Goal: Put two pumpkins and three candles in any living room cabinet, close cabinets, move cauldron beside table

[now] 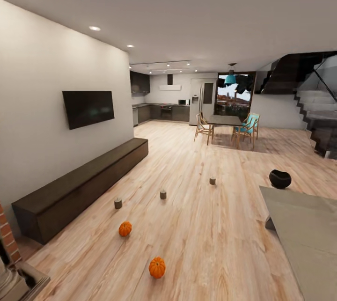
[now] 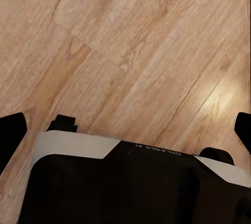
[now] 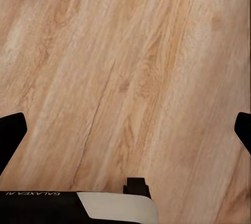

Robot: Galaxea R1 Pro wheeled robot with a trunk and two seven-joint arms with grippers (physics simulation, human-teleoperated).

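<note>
Pumpkins, two [image 1: 157, 267] [image 1: 125, 228], sit upright on the wooden floor [image 1: 196, 226], stems up, near the long dark cabinet [image 1: 79, 186] running along the wall. Three candles [image 1: 118, 203] [image 1: 163, 194] [image 1: 212, 180] stand beyond; the cauldron [image 1: 280, 179] sits just past the grey surface [image 1: 304, 231]. Both end effectors spread wide, empty. Best to drive to the nearest pumpkin and grip its ribbed sides from above.

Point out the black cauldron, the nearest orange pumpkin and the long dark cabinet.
Glossy black round cauldron [image 1: 280, 179]: head view, on its belly.
Nearest orange ribbed pumpkin [image 1: 157, 268]: head view, on its side.
Long low dark brown wooden cabinet [image 1: 89, 172]: head view, on its flat top.
</note>
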